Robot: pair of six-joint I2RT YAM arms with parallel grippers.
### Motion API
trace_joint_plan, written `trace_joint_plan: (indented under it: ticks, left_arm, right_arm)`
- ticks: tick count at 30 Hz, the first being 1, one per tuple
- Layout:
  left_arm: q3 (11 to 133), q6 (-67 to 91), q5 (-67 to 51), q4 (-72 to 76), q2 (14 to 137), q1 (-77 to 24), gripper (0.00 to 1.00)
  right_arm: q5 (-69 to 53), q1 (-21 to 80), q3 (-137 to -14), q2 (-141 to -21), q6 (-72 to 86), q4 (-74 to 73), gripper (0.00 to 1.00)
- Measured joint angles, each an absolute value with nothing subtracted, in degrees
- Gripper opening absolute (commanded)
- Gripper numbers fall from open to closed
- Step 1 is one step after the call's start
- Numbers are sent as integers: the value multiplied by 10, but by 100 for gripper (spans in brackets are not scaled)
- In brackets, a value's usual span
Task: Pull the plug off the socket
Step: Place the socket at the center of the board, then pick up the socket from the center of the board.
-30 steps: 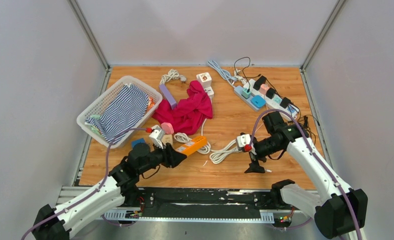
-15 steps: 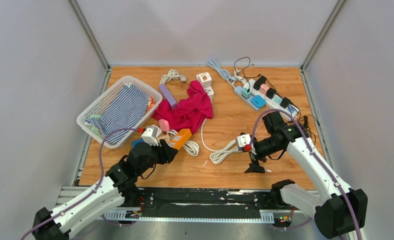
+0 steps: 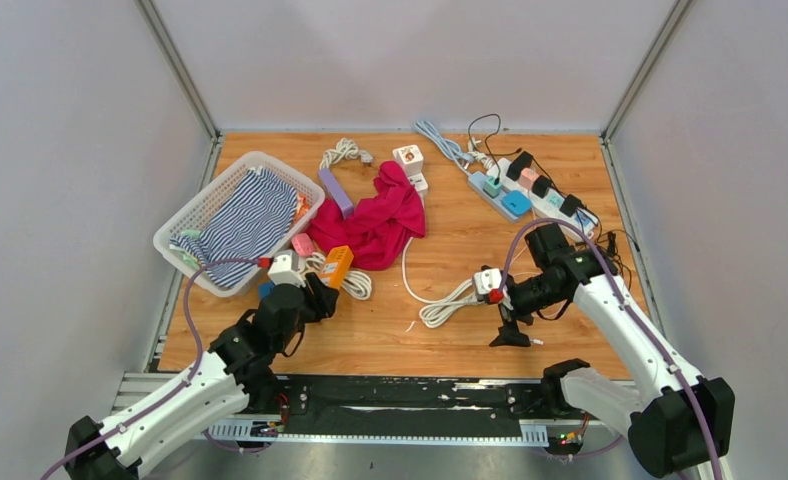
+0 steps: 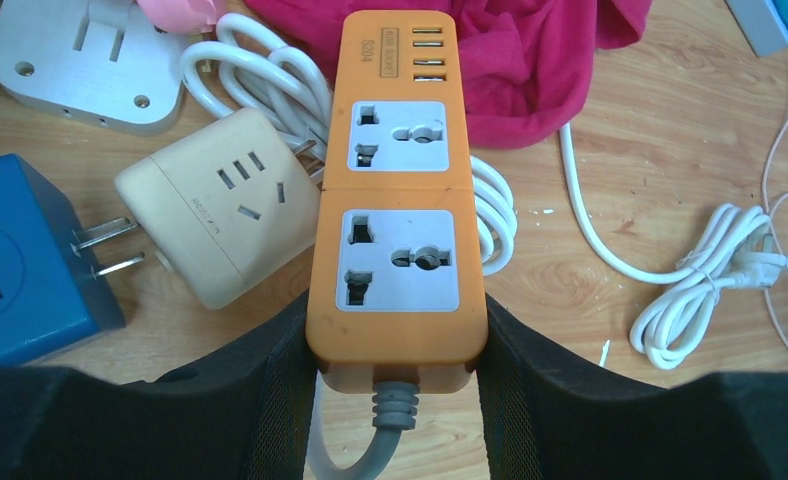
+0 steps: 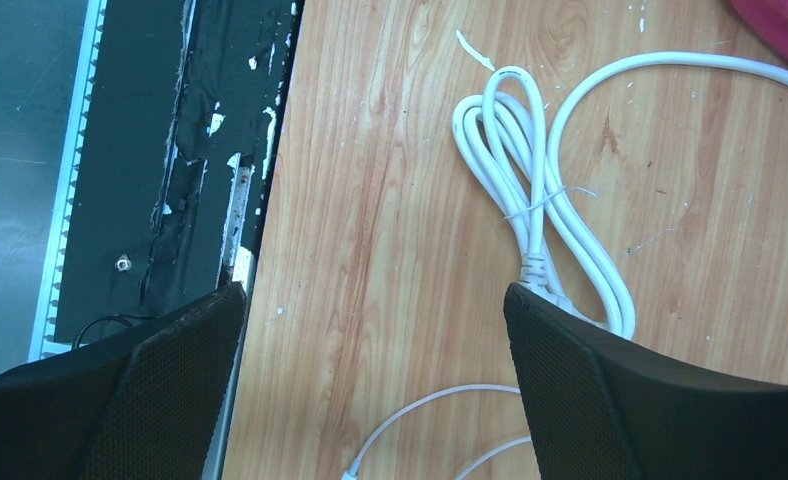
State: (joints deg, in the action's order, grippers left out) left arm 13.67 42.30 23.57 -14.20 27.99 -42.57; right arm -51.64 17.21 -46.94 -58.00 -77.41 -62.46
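Two left fingers (image 4: 260, 400) clamp orange strip (image 4: 398, 190) lengthwise; USB end points away.

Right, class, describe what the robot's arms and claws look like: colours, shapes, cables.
The left arm and right arm have white links with black joints; a purple cable loops along each. The left claw and right claw each have two broad black fingers with a fine mesh texture.

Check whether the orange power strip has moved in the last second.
Yes. The orange power strip, gripped by the left claw, has slid left and away from the arm bases, ending closer to the white basket.
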Motion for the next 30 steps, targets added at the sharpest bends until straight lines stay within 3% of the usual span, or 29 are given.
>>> trace_joint_plan:
  ticks: [1, 4, 7, 18, 30]
  left_arm:
    - [138, 424, 238, -143, 281, -426, 56]
    - [141, 426, 245, -148, 284, -426, 85]
    - [142, 427, 256, -159, 289, -425, 99]
    - [151, 423, 255, -163, 288, -425, 100]
    - [151, 322, 164, -100, 270, -425, 100]
  right_arm:
    - [-516, 172, -469, -580, -774, -625, 100]
    - [-516, 172, -468, -580, -774, -624, 100]
    - [-516, 172, -466, -580, -774, -624, 100]
    - [-516, 172, -466, -580, -774, -624, 100]
    - [-516, 172, -466, -580, -774, -624, 100]
